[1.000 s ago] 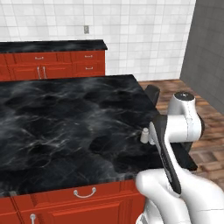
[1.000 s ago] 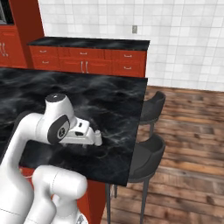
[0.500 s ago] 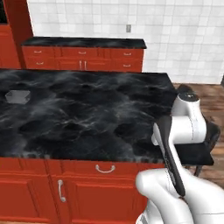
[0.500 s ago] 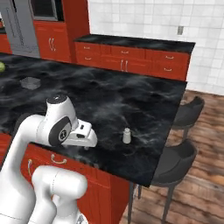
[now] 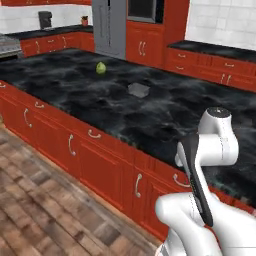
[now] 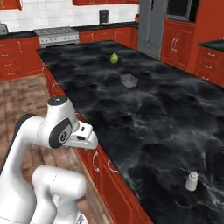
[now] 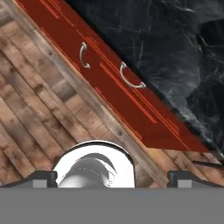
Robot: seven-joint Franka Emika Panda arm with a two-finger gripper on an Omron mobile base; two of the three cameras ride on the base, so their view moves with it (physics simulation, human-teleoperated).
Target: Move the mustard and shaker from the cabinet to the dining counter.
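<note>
Since half a second ago your base has swung round, so you now look along the dining counter, black white-veined marble over red drawers on wood flooring. One shaker, small, pale and cylindrical, stands upright near the counter's near edge. One green fruit and one grey lump lie farther along. Your gripper hangs above the floor, fingers wide apart, empty.

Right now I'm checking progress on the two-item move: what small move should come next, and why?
Probably keep turning the base toward the wall cabinets to fetch the mustard. The shaker already stands upright on the dining counter, no yellow bottle sits there, and the gripper is open and empty over the floor.
</note>
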